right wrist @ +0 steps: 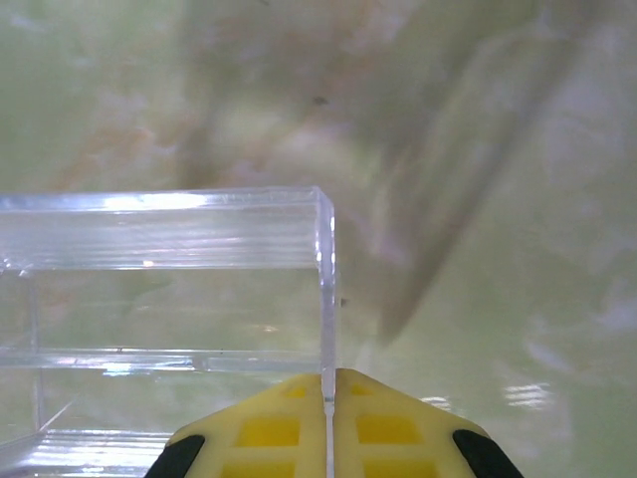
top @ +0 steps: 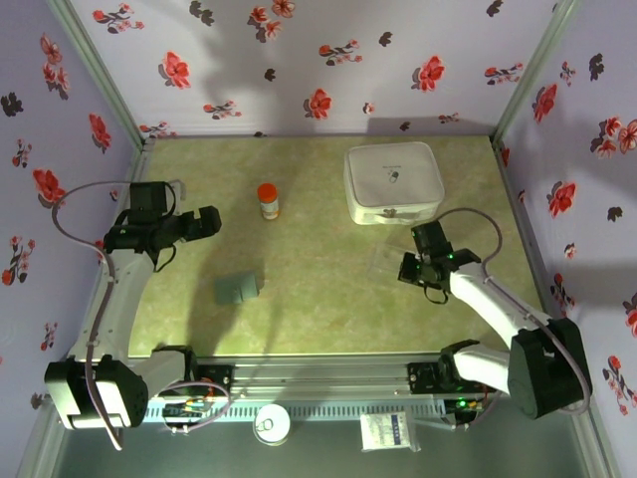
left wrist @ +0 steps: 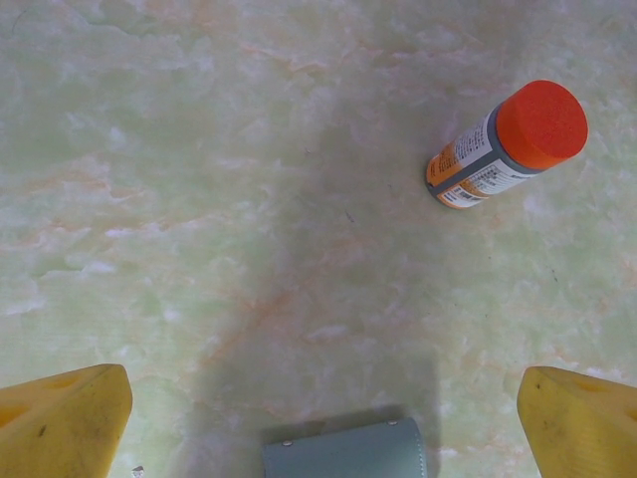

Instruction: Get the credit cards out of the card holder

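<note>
Right gripper [right wrist: 328, 390] tight on clear box [right wrist: 159, 234]

Left claw [left wrist: 323, 403] wide apart; right claw [right wrist: 328, 386] pinching clear box [right wrist: 159, 234].

Orange-capped bottle [left wrist: 508, 144]; apparently card holder [left wrist: 345, 453] edge.

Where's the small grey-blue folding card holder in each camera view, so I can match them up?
Top external: the small grey-blue folding card holder lies left of centre on the green marbled table, nearer than the orange-capped bottle.
Left wrist: card holder at the bottom edge, cut off; bottle upper right.
Right wrist: faces a clear plastic box pinched by the right end effector.
Shared landmark: the orange-capped bottle.
</note>
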`<act>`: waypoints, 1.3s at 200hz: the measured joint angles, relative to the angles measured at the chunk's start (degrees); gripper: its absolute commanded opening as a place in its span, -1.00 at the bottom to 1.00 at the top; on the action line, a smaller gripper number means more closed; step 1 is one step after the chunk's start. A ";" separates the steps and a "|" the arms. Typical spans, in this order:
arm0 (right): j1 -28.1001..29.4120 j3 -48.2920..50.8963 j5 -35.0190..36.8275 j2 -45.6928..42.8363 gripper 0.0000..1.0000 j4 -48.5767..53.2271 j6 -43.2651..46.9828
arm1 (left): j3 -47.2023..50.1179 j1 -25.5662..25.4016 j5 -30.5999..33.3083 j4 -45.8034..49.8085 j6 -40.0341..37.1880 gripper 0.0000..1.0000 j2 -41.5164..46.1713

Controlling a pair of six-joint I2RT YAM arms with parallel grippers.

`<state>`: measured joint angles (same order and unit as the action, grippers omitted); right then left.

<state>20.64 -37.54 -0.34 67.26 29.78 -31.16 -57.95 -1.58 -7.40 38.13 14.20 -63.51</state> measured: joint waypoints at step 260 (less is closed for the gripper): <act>18.21 -60.26 7.74 54.88 -0.73 14.73 1.57 | 0.76 0.00 -1.70 -0.55 -0.68 0.99 -1.51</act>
<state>38.85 -97.80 7.40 122.15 44.51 -29.58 -57.19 -1.58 -9.10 37.58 13.52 -65.01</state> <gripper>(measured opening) 0.138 0.997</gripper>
